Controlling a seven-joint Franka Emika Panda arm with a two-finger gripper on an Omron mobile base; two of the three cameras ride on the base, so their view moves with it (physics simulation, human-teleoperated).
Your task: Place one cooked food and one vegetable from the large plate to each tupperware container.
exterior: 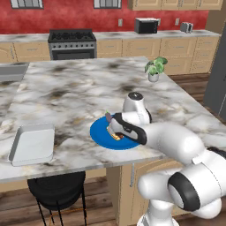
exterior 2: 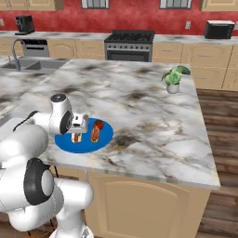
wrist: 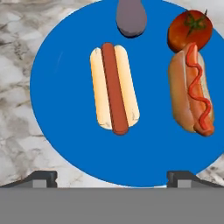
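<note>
The pincer (wrist: 112, 175), jaws spread wide and empty, hovers over the large plate (wrist: 65, 127) near the counter's (exterior: 79, 88) front edge, where closing off-centre could roll the plain hot dog (wrist: 114, 94) toward the ketchup hot dog (wrist: 192, 89) at three o'clock, the tomato (wrist: 189, 29) at one.

You see a counter (exterior: 79, 88) of polished, veined marble over pale wood cabinet fronts (exterior 2: 139, 204). The large plate (wrist: 65, 109) looks smooth and matt blue, the light grey tray (exterior: 32, 144) smooth, plastic-looking, the tomato (wrist: 189, 29) glossy.
</note>
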